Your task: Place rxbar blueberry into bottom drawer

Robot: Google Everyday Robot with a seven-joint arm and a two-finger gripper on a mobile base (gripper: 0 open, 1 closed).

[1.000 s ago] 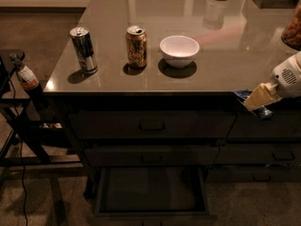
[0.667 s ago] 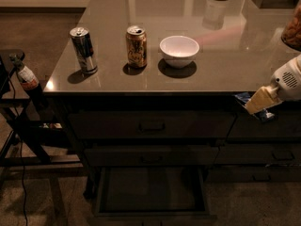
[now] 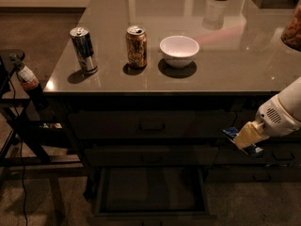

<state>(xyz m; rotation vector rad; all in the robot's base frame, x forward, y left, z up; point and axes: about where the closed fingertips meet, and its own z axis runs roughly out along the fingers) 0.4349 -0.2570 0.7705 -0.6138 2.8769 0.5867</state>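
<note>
Rxbar blueberry (image 3: 232, 133), a small dark-blue wrapper with white print, sits at the right of the frame in front of the cabinet face, level with the gap between the two handled drawers, pinched in the tool (image 3: 244, 139); its blue ends show on either side of the tan fingers (image 3: 251, 133), which are pressed onto it. The white arm (image 3: 282, 112) reaches in from the right edge, below the table (image 3: 225, 72) rim. The bottom drawer (image 3: 150, 192) is pulled out at the lower middle of the frame, its flat dark interior showing, lower than the bar and to its left, well apart from it. Above it the top drawer (image 3: 150, 125) and middle drawer (image 3: 150, 155) are closed. On the table stand a blue-silver can (image 3: 83, 50), a tan can (image 3: 136, 46) beside it and a white bowl (image 3: 179, 50) further right. A small bottle (image 3: 26, 74) sits on a black stand (image 3: 23, 126) at the left edge
</note>
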